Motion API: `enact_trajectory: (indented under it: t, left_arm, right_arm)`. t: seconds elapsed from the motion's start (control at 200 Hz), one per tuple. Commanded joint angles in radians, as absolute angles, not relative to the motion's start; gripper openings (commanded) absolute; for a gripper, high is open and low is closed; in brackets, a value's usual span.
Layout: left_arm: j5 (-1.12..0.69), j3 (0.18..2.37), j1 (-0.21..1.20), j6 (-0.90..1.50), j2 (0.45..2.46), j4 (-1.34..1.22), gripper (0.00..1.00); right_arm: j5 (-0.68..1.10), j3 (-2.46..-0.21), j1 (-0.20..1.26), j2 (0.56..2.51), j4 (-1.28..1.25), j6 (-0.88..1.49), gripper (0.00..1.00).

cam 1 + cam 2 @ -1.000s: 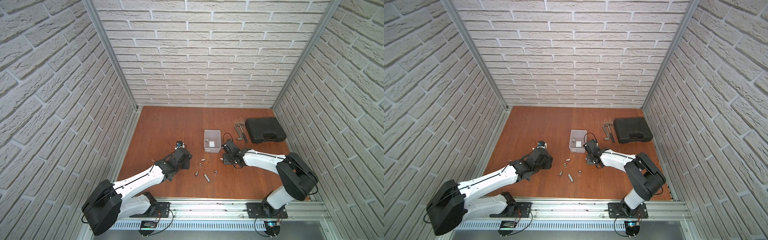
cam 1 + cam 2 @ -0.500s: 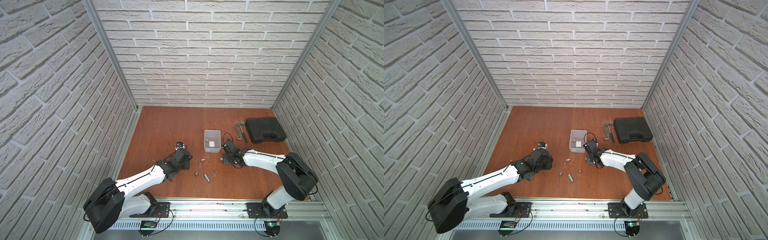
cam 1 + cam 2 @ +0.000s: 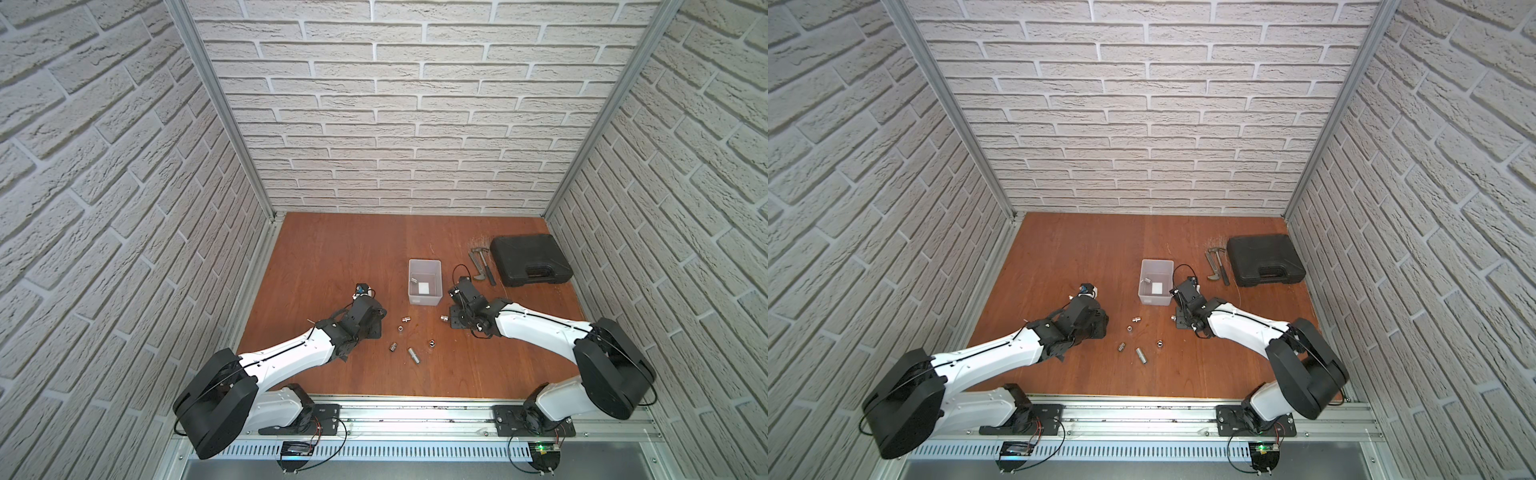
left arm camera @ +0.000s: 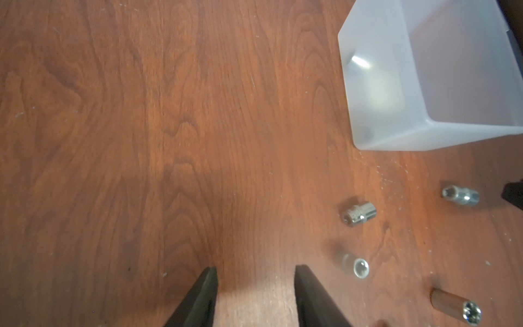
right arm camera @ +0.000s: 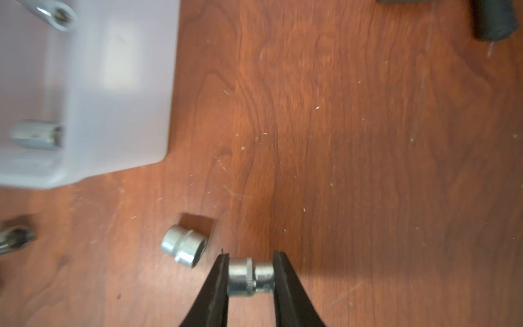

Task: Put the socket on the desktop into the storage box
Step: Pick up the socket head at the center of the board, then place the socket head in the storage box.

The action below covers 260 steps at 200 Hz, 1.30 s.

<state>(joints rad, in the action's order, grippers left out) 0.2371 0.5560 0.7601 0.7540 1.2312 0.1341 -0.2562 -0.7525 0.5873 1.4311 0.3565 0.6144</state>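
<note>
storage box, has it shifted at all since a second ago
No. The storage box sits at the same spot on the desktop, with the same gap to the black case in both top views.

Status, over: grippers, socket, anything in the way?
Right gripper shut on socket, near storage box. Left gripper open, empty, over desktop. One loose socket close beside right gripper, box side.

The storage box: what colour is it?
The storage box is pale, translucent grey-white, clearest in the left wrist view.
</note>
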Motion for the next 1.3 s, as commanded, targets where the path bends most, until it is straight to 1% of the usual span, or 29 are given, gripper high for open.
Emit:
enact_trajectory:
  t: [0.0, 0.165, 0.295, 0.465, 0.655, 0.79, 0.855, 1.025, 1.15, 1.295]
  left_arm:
    - [0.233, 0.574, 0.755, 0.73, 1.252, 0.094, 0.48]
    - [0.233, 0.566, 0.756, 0.736, 1.245, 0.092, 0.47]
    - [0.251, 0.56, 0.756, 0.732, 1.21, 0.108, 0.48]
    - [0.277, 0.575, 0.751, 0.72, 1.166, 0.145, 0.49]
    - [0.284, 0.586, 0.74, 0.689, 1.111, 0.207, 0.51]
    - [0.278, 0.577, 0.731, 0.667, 1.099, 0.221, 0.51]
    - [0.302, 0.572, 0.727, 0.643, 1.094, 0.217, 0.52]
    - [0.278, 0.592, 0.693, 0.655, 1.072, 0.267, 0.51]
    - [0.288, 0.587, 0.689, 0.674, 1.034, 0.275, 0.52]
    - [0.27, 0.586, 0.682, 0.673, 1.065, 0.245, 0.53]
  right_arm:
    - [-0.252, -0.735, 0.605, 1.33, 0.367, 0.632, 0.02]
    - [-0.209, -0.743, 0.607, 1.202, 0.384, 0.633, 0.02]
    - [-0.184, -0.755, 0.607, 1.112, 0.412, 0.641, 0.02]
    - [-0.154, -0.821, 0.606, 1.102, 0.453, 0.622, 0.02]
    - [-0.15, -0.916, 0.606, 1.209, 0.428, 0.587, 0.02]
    - [-0.145, -0.965, 0.603, 1.298, 0.366, 0.561, 0.02]
    - [-0.145, -0.983, 0.601, 1.346, 0.322, 0.543, 0.02]
    - [-0.088, -1.067, 0.586, 1.497, 0.284, 0.56, 0.02]
    - [-0.087, -1.124, 0.577, 1.574, 0.269, 0.546, 0.02]
    - [-0.063, -1.163, 0.54, 1.65, 0.259, 0.567, 0.02]
